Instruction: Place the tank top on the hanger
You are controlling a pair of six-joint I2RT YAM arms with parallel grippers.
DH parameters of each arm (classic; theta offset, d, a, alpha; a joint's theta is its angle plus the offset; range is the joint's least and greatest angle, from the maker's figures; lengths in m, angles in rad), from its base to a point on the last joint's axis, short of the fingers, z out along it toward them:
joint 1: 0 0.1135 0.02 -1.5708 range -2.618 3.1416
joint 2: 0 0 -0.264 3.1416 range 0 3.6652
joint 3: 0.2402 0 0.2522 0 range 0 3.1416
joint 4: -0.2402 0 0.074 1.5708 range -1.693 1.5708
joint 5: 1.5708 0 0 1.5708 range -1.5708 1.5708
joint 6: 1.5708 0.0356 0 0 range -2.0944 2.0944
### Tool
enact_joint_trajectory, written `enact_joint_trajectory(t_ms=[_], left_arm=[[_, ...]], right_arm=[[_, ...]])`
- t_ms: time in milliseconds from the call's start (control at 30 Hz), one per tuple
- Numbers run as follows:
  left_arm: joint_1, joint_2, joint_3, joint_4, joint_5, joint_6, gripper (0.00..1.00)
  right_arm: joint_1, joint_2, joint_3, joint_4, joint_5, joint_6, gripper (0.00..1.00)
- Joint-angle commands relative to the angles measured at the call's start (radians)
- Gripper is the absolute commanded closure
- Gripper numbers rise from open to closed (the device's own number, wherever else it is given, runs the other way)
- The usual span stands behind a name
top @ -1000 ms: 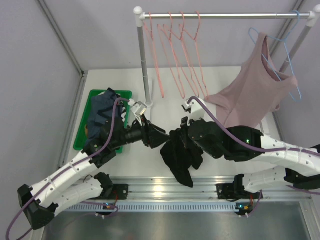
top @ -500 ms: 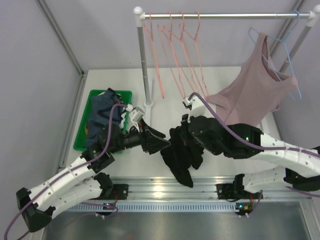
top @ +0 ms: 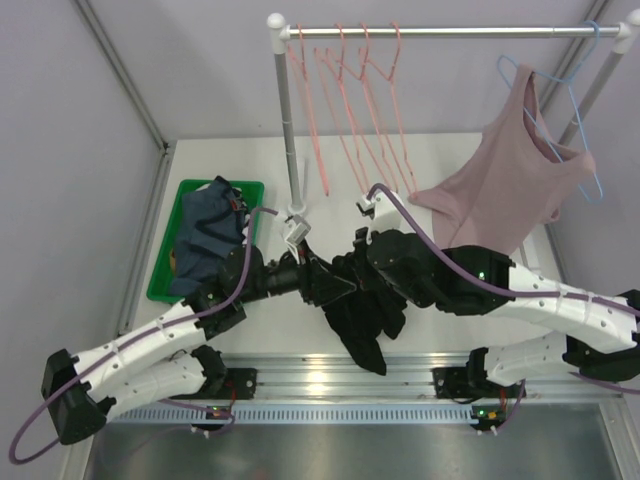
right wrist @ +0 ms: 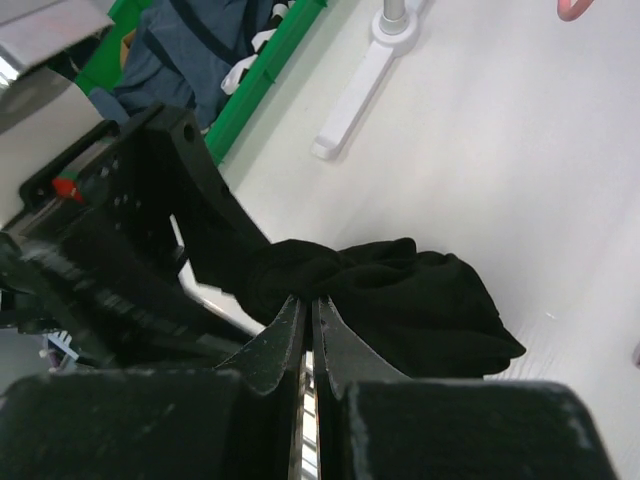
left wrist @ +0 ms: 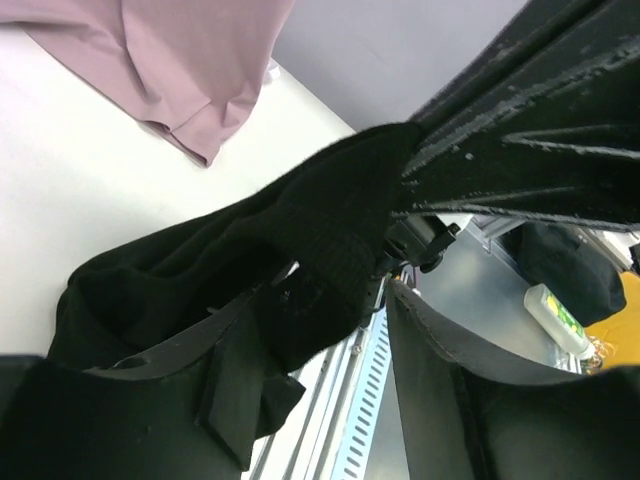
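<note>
The right pincer (right wrist: pixel 308 305) is clamped shut on a bunched fold of the black tank top (top: pixel 362 325), holding it up so most of the limp cloth dangles free above the near part of the desk (top: pixel 250 330) instead of lying in a heap. That lift looks meant to give the other arm an edge to find. The left pincer (left wrist: pixel 400 225) has its jaws apart, one on each side of a thick roll of the same fabric and not yet squeezing it (probably after a strap or the neckline, though the folds hide which). Two grips would let the top be spread open. The pink wire hangers (top: pixel 312 120) hang untouched on the rail (top: pixel 450 31) further back, well apart from the garment, so hanging it is not yet begun.
</note>
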Motion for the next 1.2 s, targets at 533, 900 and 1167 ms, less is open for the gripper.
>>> enact_joint_trajectory(t_ms=[533, 900, 1167], left_arm=[[-0.036, 0.019, 0.063, -0.05, -0.155, -0.041, 1.0], [-0.03, 0.12, 0.165, -0.236, -0.456, -0.083, 1.0], [-0.005, 0.137, 0.182, -0.282, -0.502, -0.103, 1.0]], right_arm=[[-0.101, -0.263, -0.308, 0.042, 0.031, 0.119, 0.32], [-0.051, -0.47, -0.679, 0.119, -0.151, 0.331, 0.62], [0.133, -0.437, -0.885, 0.287, -0.12, 0.486, 0.69]])
